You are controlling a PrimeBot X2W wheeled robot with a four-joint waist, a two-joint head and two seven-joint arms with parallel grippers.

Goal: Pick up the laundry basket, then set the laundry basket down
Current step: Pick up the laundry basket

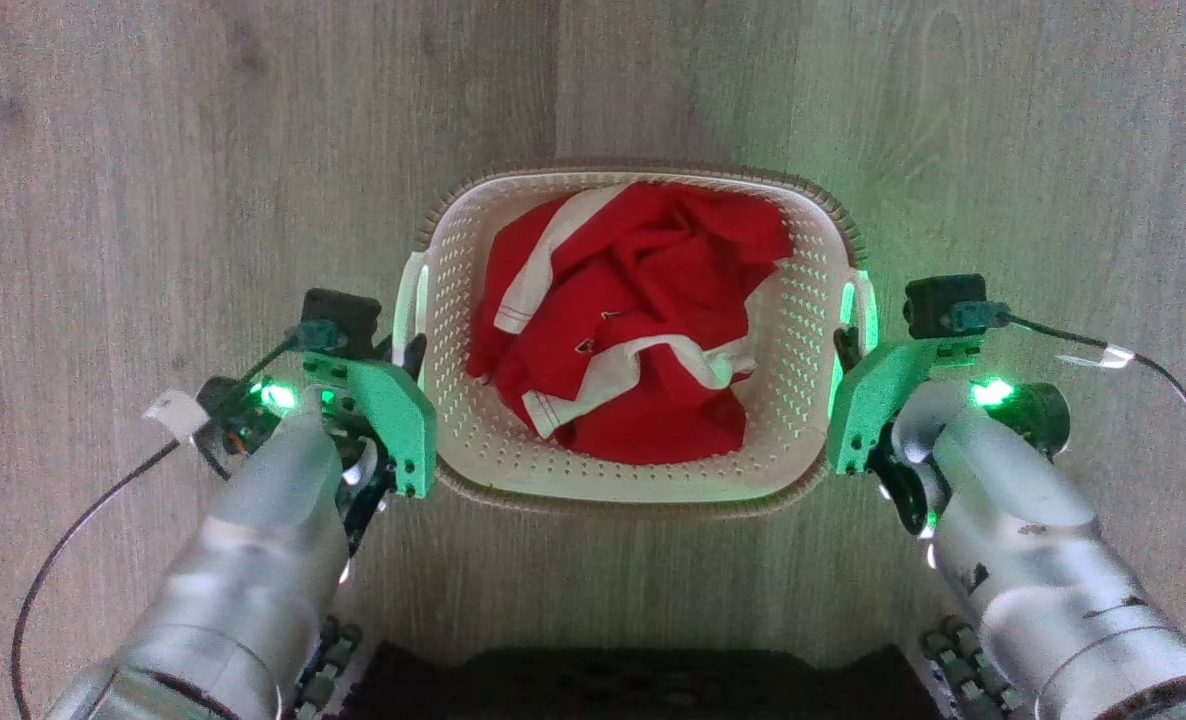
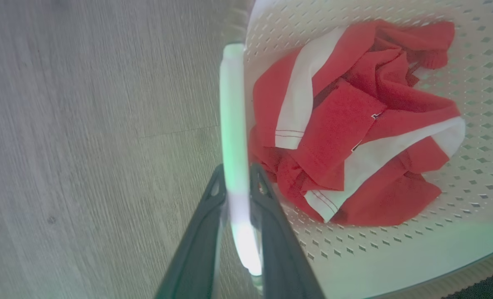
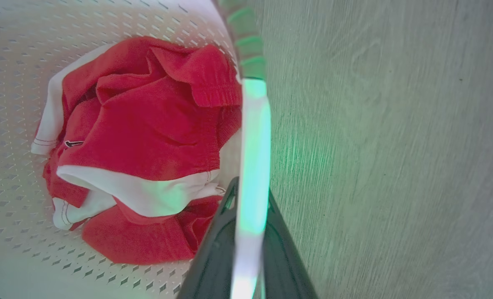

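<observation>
The cream-white perforated laundry basket (image 1: 803, 330) with a brown rim sits in the middle of the head view, over the wooden floor, with a red-and-white garment (image 1: 633, 320) crumpled inside. My left gripper (image 1: 411, 352) is shut on the basket's white left handle (image 2: 234, 124), its dark fingers (image 2: 205, 224) pinching the handle from both sides. On the opposite side, my right gripper (image 1: 843, 350) is shut on the right handle (image 3: 252, 145) in the same way. The basket (image 2: 471, 104) and the garment (image 3: 146, 137) show in both wrist views. Whether the basket rests on the floor cannot be told.
Pale wood-grain floor (image 1: 153, 180) lies all around the basket. Green light from my wrists tints the basket's sides and handles. My dark base (image 1: 633, 685) is at the bottom edge, just behind the basket. Black cables (image 1: 73, 550) trail from both wrists.
</observation>
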